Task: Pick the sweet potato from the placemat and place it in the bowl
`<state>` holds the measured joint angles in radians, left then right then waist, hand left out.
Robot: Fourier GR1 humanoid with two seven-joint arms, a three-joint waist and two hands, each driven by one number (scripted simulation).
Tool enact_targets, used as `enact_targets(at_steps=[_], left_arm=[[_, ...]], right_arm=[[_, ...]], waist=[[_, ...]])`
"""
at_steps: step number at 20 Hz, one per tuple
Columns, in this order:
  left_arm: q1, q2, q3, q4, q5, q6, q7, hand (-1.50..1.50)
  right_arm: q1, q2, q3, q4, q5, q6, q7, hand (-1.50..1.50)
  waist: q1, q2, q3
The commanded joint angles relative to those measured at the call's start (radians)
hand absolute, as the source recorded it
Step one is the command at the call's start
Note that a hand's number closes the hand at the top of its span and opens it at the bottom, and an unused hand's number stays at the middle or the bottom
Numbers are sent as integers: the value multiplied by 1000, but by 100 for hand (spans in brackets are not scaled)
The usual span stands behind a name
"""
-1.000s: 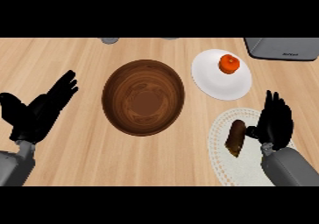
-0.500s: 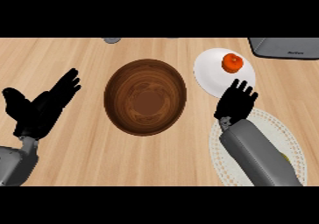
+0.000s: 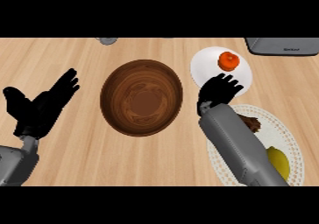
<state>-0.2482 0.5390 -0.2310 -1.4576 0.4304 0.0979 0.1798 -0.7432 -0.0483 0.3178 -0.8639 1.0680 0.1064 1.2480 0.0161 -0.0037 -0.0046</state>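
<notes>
right hand (image 3: 219, 91) lifted off brown sweet potato (image 3: 250, 124), now right of dark wooden bowl (image 3: 142, 97), fingers spread, empty; grasp missed.

Two grey forearms ending in black hands

The left hand (image 3: 38, 109) and right hand (image 3: 217, 92) are showing as matte black all over, fingers and thumbs alike, with no markings. Each is joining a smooth, rounded grey forearm at a narrow wrist; the right forearm (image 3: 239, 148) is looking thick and plain-shelled.
</notes>
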Motion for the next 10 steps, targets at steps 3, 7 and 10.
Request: enact_targets(at_steps=[3, 7, 10], left_arm=[[4, -3, 6, -6, -6, 1, 8, 0], [11, 16, 31, 15, 16, -46, -1, 0], [2, -6, 21, 1, -14, -4, 6, 0]], right_arm=[[-51, 46, -71, 113, 29, 122, 240, -150], [-100, 47, -112, 141, 65, 139, 240, -150], [-126, 47, -148, 148, 70, 172, 239, -150]], waist=[[0, 0, 2], [-1, -1, 2], [-8, -4, 3]])
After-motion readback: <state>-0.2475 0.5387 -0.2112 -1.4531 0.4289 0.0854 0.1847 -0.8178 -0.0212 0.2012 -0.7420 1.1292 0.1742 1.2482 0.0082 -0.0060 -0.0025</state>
